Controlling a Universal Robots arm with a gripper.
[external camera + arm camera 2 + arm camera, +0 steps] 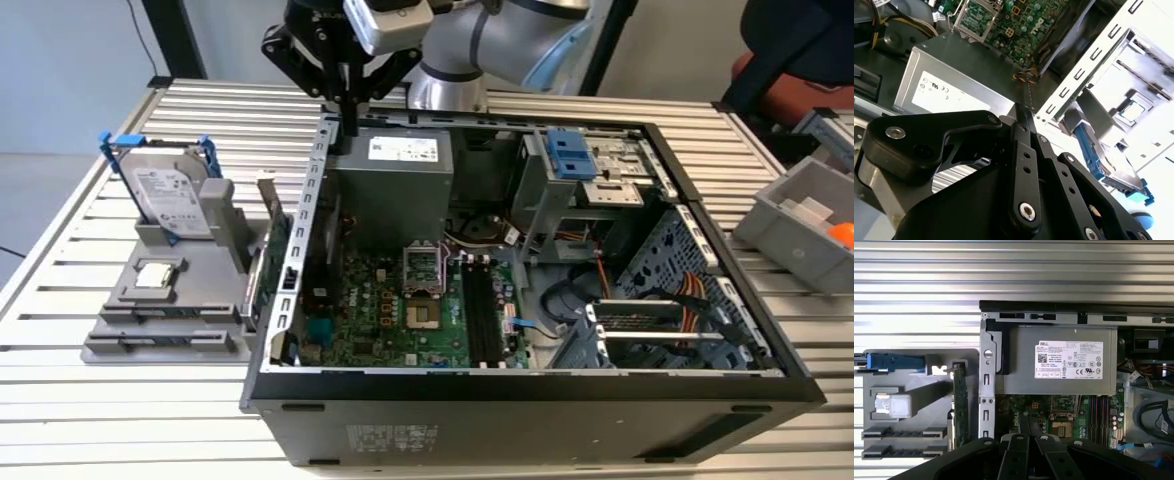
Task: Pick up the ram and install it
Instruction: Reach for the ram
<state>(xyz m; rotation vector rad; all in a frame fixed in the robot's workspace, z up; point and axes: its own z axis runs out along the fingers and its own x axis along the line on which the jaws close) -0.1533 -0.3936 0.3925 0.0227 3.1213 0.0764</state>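
Exterior view: my gripper (346,100) is closed and empty over the case (318,185), not holding the ram. I judge it light, stiff and fragile: grip the long edges, avoid the contacts.

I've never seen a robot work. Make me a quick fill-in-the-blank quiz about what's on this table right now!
1. The black tool is closed and empty, and hangs ____ the rim of the open black computer case.
2. The silver hard drive with blue brackets stands in the grey holder, ____ the case.
3. The green motherboard's long black memory slots are ____.

Missing words: above; outside; empty.
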